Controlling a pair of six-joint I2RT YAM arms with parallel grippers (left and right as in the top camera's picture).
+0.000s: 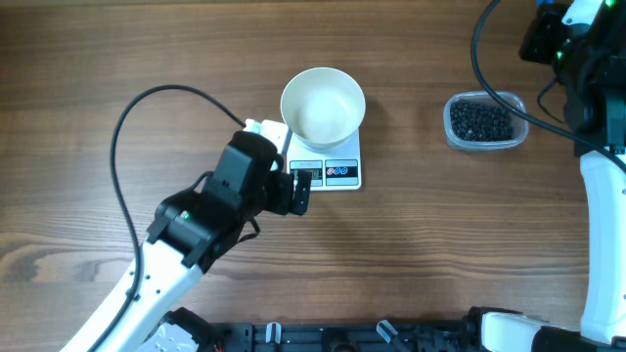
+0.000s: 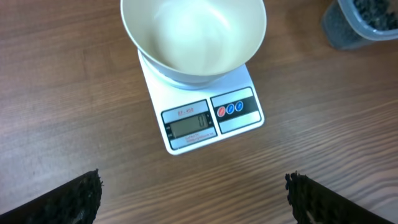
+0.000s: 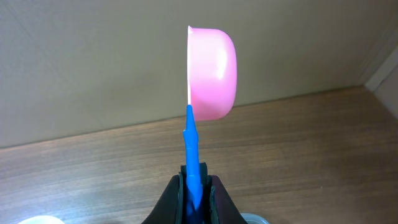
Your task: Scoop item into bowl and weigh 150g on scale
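**Overhead:** A round, glossy white bowl [image 1: 323,106] sits on the small, flat, white rectangular kitchen scale [image 1: 342,174] near the middle of the brown wooden worktop [image 1: 98,59]. Well to its right, a clear rounded-rectangular plastic tub [image 1: 458,135] holds the loose heap of tiny black beads [image 1: 479,121]. The left tool [image 1: 301,191] hovers just in front of the scale.

**Left wrist:** The bowl is bare inside, with no bead in it. The scale's grey display [image 2: 189,126] shows digits too small to read with certainty. The left tool's jaws stand spread wide and hold nothing.

**Right wrist:** The right tool [image 3: 194,186] is clamped tight on the blue handle [image 3: 191,149] of a pink plastic scoop [image 3: 211,71]. The scoop's cup is turned on edge and raised clear of the worktop.

By the look of it, the first scoop is not yet taken. The next move calls for carrying the scoop to the tub and levelling the cup. It then digs into the beads and carries them to the bowl without spilling.
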